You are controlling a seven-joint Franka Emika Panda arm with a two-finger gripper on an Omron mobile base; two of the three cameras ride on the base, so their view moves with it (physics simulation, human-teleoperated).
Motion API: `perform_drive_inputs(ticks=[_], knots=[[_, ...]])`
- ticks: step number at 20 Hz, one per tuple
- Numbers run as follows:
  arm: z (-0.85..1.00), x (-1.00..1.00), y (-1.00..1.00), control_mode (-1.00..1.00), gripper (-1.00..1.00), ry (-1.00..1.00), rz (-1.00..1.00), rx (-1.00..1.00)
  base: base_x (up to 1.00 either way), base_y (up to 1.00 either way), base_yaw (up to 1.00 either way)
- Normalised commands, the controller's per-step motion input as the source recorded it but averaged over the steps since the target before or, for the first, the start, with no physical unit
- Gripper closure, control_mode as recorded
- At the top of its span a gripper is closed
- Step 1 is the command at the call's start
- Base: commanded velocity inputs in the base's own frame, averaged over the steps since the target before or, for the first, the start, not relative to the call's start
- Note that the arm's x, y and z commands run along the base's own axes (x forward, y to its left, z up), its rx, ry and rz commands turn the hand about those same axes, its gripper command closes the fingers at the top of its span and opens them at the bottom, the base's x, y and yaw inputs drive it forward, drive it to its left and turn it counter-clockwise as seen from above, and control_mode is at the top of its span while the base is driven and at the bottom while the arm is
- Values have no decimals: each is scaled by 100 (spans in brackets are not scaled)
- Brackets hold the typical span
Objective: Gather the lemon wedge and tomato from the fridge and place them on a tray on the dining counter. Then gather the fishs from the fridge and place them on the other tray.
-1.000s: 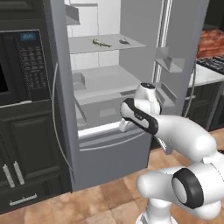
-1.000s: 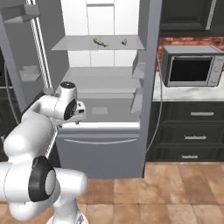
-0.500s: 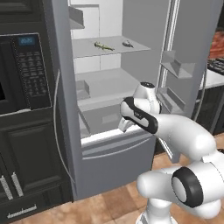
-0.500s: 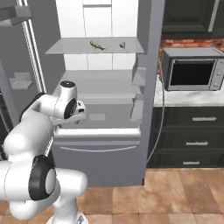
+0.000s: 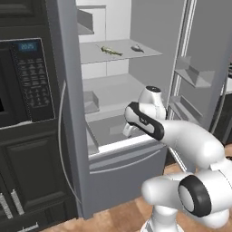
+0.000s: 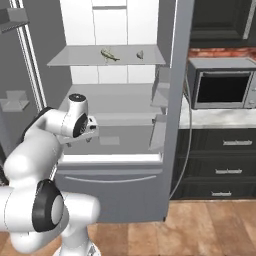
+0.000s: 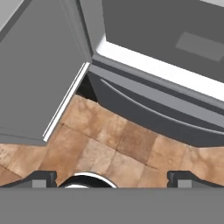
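The fridge (image 5: 122, 167) stands with both doors open in front of me. On its upper shelf lie the two fishs: an olive-tan one (image 5: 111, 50) (image 6: 109, 55) on the left and a grey-silver one (image 5: 136, 47) (image 6: 140, 54) to its right. My gripper (image 7: 113, 178) is open and holds nothing. It points down at the floor just ahead of the bottom drawer (image 7: 166, 109). In the left base view the gripper (image 5: 128, 132) hangs at the level of the lowest shelf, well below the fishs. The lemon wedge, tomato, trays and dining counter are out of view.
The left fridge door (image 5: 68, 99) and the right door (image 5: 204, 68), with its bins, flank the opening. A black oven panel (image 5: 27, 81) sits in dark cabinets at left. A toaster oven rests on a counter at right. The floor (image 7: 100, 148) is tile.
The whole picture has shifted and the fridge looks larger, so the base has driven closer. The arm keeps its pose and the gripper stays open.
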Motion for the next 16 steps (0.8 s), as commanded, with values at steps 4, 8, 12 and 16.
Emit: perform_drive_inputs(ticks=[4,8,12,16], knots=[[0,0,0,100,-100,0,0,0,35,-23,0],[0,0,0,100,-100,0,0,0,31,-22,0],[0,0,0,100,-100,0,0,0,50,-9,0],[0,0,0,100,-100,0,0,0,53,0,0]])
